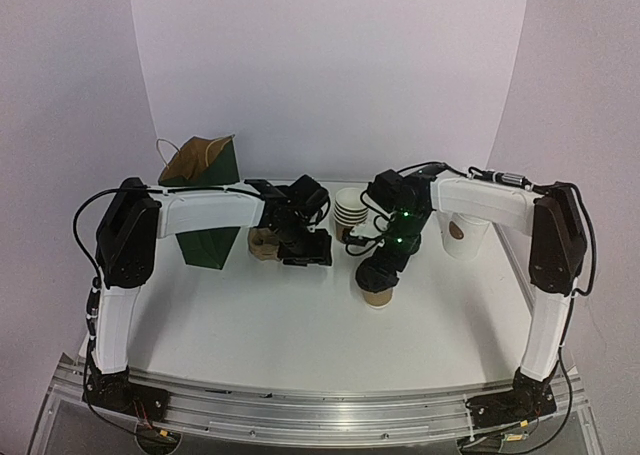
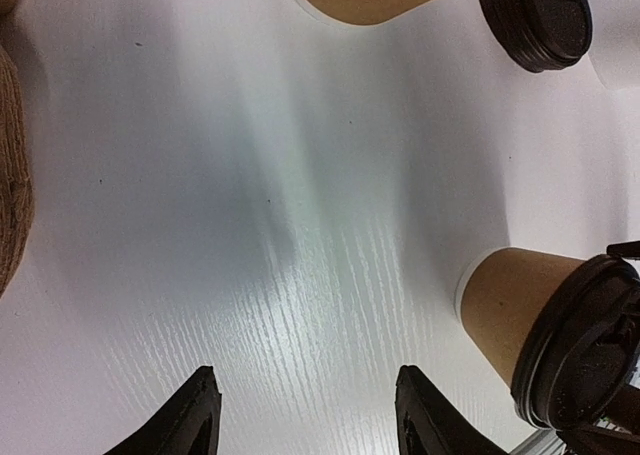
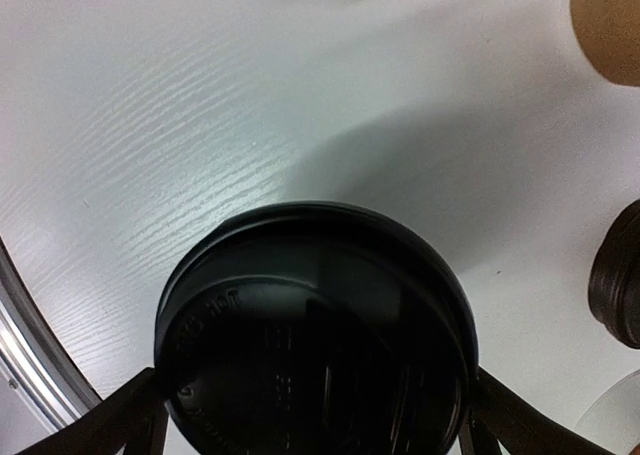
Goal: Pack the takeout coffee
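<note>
**A:** How does the right pincer (image 3: 315, 380) stand?

**B:** Wide open, right above the takeout coffee (image 1: 377, 297). One finger (image 3: 125, 420) is on each side of the black domed lid (image 3: 315, 315). I cannot tell whether the pads touch its rim.

**A:** Where is the cup?

**B:** Upright on the white table (image 1: 300, 325), a little right of centre. It is nearer than the stack of paper cups (image 1: 350, 210).

**A:** And the left pincer (image 2: 305, 375)?

**B:** Open too, with nothing between its fingers and only tabletop under them. It hangs left of the coffee, just beside the pulp tray (image 1: 264, 243).

**A:** Any writing?

**B:** There is raised lettering on the lid, too dim to read. The white cup (image 1: 465, 237) on the right carries a round brown logo, too small to make out. A second black lid (image 2: 535, 20) lies farther off, and I can read no marks on it.
</note>
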Available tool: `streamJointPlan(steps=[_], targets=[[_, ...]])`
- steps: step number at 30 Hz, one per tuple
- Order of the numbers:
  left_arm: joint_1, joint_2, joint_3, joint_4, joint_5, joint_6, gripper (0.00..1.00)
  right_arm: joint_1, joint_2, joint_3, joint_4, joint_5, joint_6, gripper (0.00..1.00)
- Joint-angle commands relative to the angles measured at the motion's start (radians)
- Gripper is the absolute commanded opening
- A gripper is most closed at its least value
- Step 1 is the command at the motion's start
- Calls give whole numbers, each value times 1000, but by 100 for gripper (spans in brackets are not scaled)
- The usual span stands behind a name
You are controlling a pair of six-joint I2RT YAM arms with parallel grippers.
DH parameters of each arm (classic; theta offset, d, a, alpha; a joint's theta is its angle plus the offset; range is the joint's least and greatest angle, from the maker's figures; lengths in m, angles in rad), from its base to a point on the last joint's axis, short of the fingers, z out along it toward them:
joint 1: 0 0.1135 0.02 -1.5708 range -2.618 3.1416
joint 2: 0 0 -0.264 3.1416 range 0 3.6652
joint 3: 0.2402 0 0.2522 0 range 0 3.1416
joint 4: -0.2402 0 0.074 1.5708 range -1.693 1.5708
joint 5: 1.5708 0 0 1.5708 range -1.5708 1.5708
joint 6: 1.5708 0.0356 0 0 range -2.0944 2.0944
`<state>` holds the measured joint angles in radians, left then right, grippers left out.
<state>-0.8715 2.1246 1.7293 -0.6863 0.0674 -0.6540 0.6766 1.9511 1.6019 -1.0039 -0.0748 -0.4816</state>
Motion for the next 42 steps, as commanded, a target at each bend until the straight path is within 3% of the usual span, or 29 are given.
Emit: streamJointPlan(steps=[1,13,21,32,42], targets=[[-3,-11,60,-12,-11,13,59,-3,-17,64,-22,-10,27,98],[-3,13,103,-22,-6,24,59,-21,-44,57,-21,21,45,98],[-3,19,115,-24,-2,25,59,-19,-58,172,-20,74,153,98],[34,-30,122,-79,-4,2,59,83,-42,244,-13,33,246,96],[72,-101,62,-139,-58,-9,59,98,103,299,34,240,286,89]])
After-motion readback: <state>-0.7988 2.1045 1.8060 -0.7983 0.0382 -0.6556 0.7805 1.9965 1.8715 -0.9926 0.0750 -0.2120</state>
